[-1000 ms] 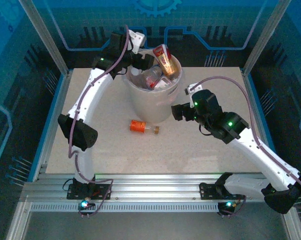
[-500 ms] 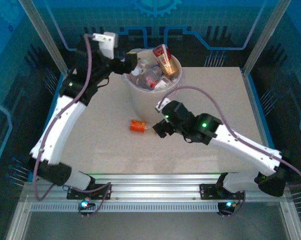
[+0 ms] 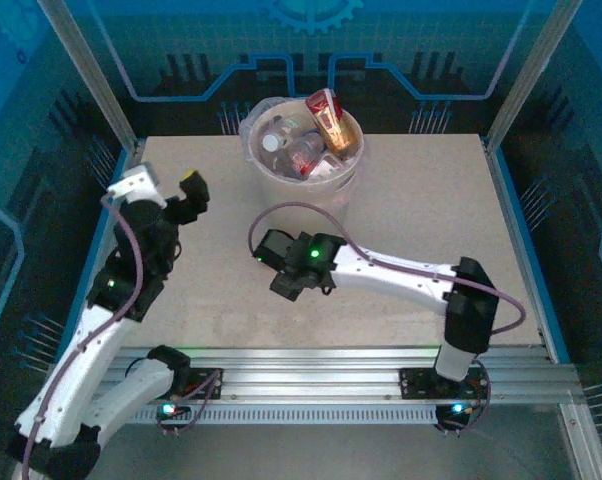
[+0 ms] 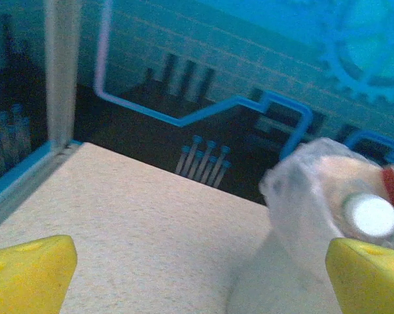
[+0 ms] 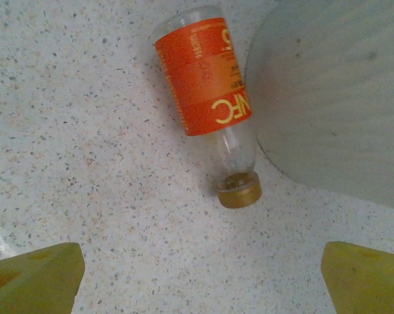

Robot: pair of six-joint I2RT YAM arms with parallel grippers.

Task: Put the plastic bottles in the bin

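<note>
Your right gripper is open over the orange bottle, which maybe touches the cut-off bin. Your left gripper, blurry, is open too.

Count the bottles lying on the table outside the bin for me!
1. The orange-label bottle lies on its side on the table beside the bin, just ahead of the open right gripper. More could be hidden behind the arms.
</note>
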